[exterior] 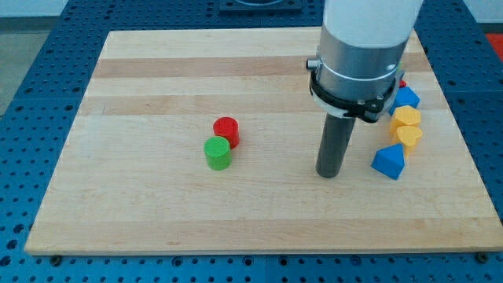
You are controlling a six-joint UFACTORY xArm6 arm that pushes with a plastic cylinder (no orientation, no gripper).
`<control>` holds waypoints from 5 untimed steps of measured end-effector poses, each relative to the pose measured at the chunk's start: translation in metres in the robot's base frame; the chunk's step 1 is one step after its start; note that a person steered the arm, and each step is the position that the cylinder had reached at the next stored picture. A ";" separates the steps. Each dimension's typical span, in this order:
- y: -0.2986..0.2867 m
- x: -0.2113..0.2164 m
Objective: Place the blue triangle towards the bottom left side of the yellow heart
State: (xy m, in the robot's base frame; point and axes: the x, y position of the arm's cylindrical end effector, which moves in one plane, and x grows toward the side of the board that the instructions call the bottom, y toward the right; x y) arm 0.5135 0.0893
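The blue triangle (389, 161) lies near the board's right edge. Just above it, two yellow blocks are stacked closely along the view: one (409, 136) touches or nearly touches the triangle's upper right, the other (406, 117) sits above that. I cannot tell which one is the heart. My tip (328, 174) rests on the board to the left of the blue triangle, with a gap of about a block's width between them. The rod rises into the large grey and white arm body.
Another blue block (407, 97) sits above the yellow ones, with a bit of a red block (402, 82) behind it, mostly hidden by the arm. A red cylinder (226, 130) and a green cylinder (218, 152) touch near the middle of the wooden board (141, 196).
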 end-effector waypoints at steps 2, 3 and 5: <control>0.031 -0.012; 0.047 0.002; 0.079 0.025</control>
